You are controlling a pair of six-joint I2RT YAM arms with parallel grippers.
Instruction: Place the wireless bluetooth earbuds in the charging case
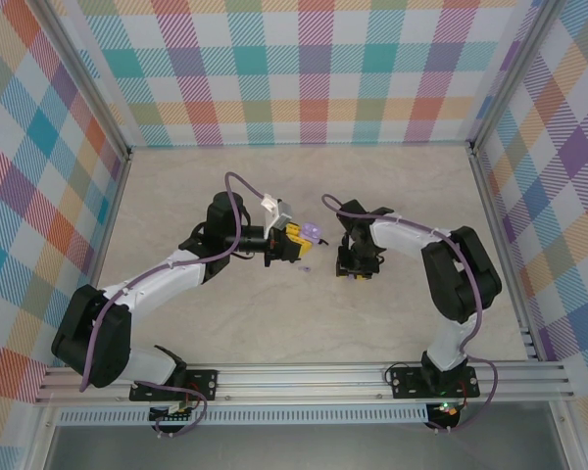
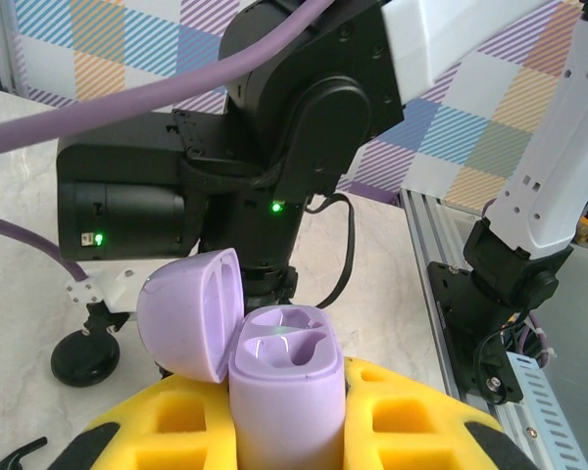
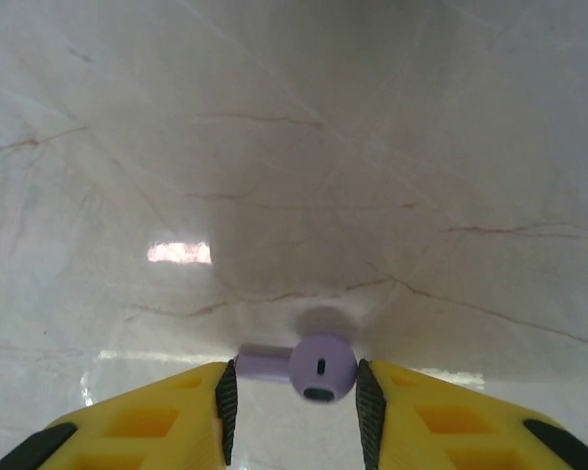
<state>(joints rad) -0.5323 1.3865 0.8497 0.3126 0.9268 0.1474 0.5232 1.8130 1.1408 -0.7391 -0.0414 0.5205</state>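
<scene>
**One case held open, one earbud between the other jaws**

The left gripper (image 2: pixel 289 397) is closed on a pale lavender, rounded plastic charging case (image 2: pixel 284 377). Its yellow foam-faced fingers (image 2: pixel 412 416) press the case from both sides and hold it upright. The domed lid (image 2: pixel 188 313) stands swung open to the left, and the two wells (image 2: pixel 286 343) in the top are bare. In the top view this gripper (image 1: pixel 292 242) and the case (image 1: pixel 314 231) sit near the middle of the table.

The right gripper (image 3: pixel 296 384) points down at the beige marbled table (image 3: pixel 294 147). Between its black ribbed pads (image 3: pixel 226 401) lies one lavender stemmed earbud (image 3: pixel 323 364), with its head against the right pad and its stem tip at the left one. I cannot tell whether the jaws pinch it or it merely rests on the table between them. In the top view the right gripper (image 1: pixel 354 272) is just beside the left one.

That makes one case and two earbuds that can be counted. The second earbud (image 1: pixel 304 266) lies on the table between the grippers.

Behind the case, the right arm (image 2: pixel 304 127) blocks the view with its black housings and two green lights. A purple cable (image 2: pixel 127 98) crosses in front of it. Checked pastel walls (image 1: pixel 304 69) close the table on three sides, and an aluminium rail (image 1: pixel 304 377) carries the arm bases. The case's lower half is cut off at the picture's edge.
</scene>
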